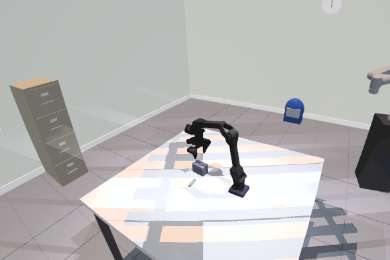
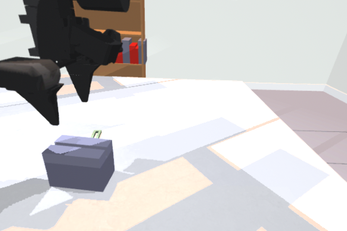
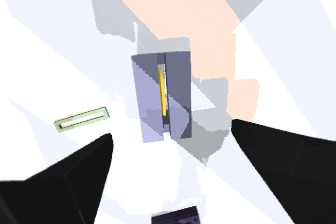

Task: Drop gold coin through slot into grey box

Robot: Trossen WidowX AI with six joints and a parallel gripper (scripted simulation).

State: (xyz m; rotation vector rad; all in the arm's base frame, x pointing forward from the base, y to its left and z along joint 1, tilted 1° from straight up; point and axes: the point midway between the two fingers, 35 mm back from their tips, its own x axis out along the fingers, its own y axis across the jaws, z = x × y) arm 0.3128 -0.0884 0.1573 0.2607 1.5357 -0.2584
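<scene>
The black pincer (image 3: 170, 150) hangs wide apart, holding nothing, above the closed grey box (image 3: 162, 97) — the thin gold coin (image 3: 163, 92) sits inside its slot.

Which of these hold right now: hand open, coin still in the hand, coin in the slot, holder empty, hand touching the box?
1. The black hand is open. True.
2. The thin gold coin is in the hand. False: nothing is between its fingers.
3. The coin shows edge-on in the lid slot of the closed grey box. True.
4. The shallow green holder has a coin in it. False: it is empty.
5. The hand touches the box. False: it hangs above, apart.
</scene>
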